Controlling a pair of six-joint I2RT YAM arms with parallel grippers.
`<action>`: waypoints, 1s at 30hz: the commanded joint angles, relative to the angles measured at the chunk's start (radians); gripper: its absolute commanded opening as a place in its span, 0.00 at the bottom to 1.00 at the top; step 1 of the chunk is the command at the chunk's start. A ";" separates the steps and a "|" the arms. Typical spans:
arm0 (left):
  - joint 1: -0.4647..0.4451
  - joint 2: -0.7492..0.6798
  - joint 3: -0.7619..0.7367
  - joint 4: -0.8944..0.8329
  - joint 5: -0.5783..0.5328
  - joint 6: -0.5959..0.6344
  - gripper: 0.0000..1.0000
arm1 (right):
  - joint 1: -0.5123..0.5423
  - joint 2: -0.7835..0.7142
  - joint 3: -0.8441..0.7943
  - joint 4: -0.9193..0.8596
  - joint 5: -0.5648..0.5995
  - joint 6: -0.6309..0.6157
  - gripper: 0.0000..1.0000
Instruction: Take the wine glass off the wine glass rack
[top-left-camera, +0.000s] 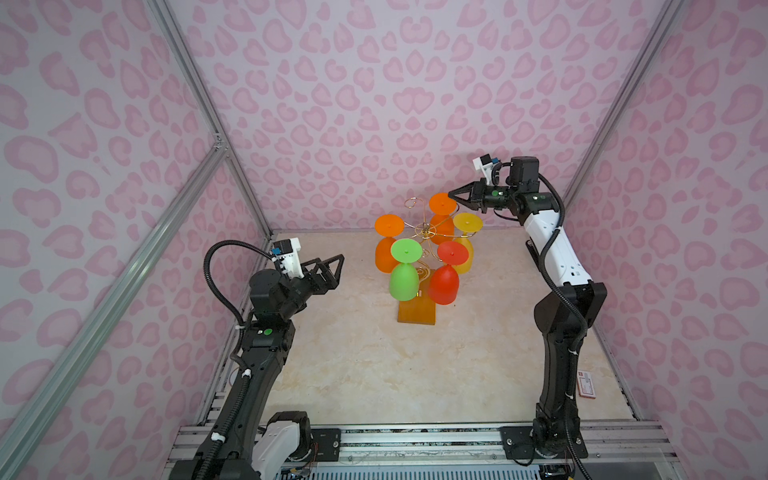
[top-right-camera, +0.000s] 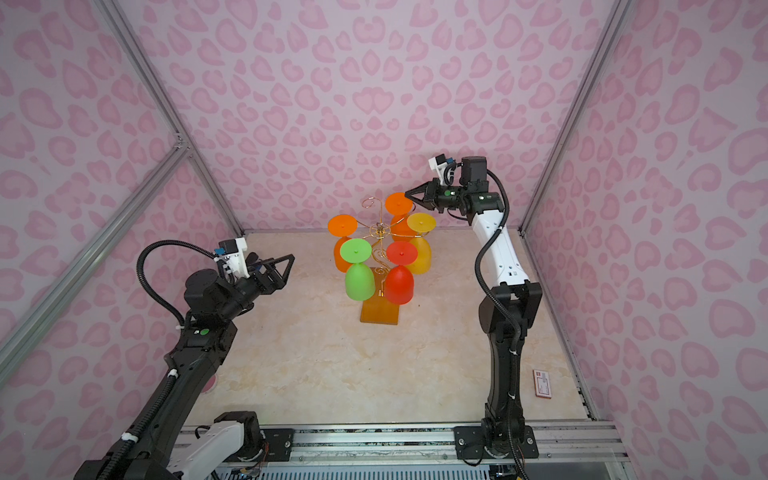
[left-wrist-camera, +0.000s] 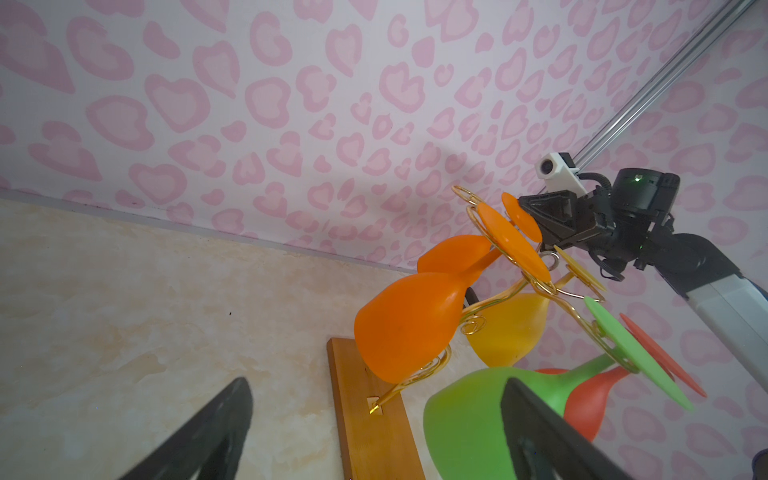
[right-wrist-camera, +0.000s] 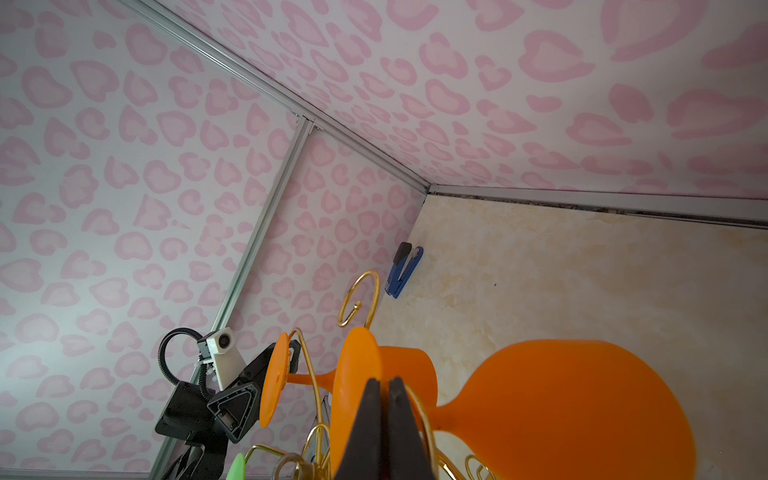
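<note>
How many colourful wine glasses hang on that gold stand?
5, upside down on the wine glass rack: orange glass at left, second orange glass at back, yellow glass at right, green glass and red glass in front. None seems hidden.

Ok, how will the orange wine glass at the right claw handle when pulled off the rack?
The orange wine glass looks like frosted plastic: probably light, not brittle. Hanging bowl-down by its foot in a wire curl of the rack, it may swing. Its thin foot could slip from the right claw.
</note>
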 joint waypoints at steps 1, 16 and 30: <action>0.000 0.002 0.007 0.013 0.000 0.013 0.95 | 0.000 0.000 -0.017 0.014 -0.032 0.036 0.00; 0.000 0.003 0.004 0.018 0.002 0.012 0.95 | -0.014 -0.102 -0.285 0.436 -0.076 0.341 0.00; 0.000 0.017 0.010 0.019 0.004 0.014 0.95 | -0.023 -0.127 -0.323 0.543 -0.078 0.446 0.00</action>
